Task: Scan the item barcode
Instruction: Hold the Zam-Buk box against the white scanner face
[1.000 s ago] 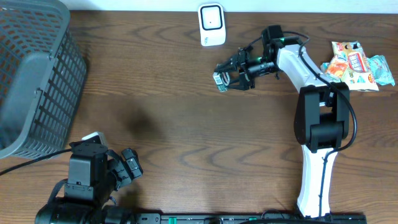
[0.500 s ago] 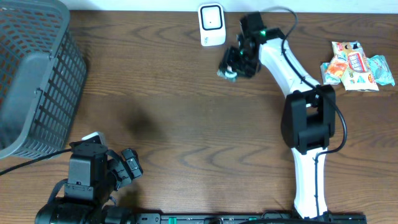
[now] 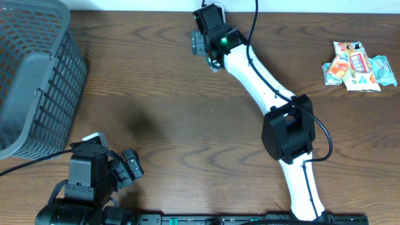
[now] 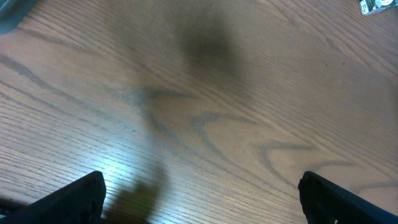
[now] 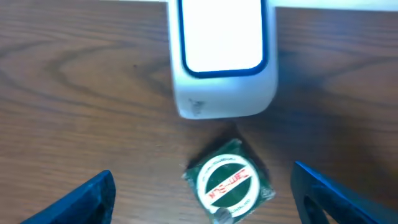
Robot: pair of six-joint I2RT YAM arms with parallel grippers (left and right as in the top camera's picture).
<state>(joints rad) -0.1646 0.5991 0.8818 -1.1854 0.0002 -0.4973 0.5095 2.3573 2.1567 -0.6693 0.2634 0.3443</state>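
though apart, green item [image 5: 230, 182] beside scanner [image 5: 222, 56]

The right arm [image 3: 253, 72] is white with black joints.

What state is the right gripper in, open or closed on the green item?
Open. The right gripper has its fingers wide apart in the wrist view; the green item lies between them, touching neither, in front of the scanner.

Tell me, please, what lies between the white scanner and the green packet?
Nothing: the right wrist view shows only bare table between the scanner and the packet.
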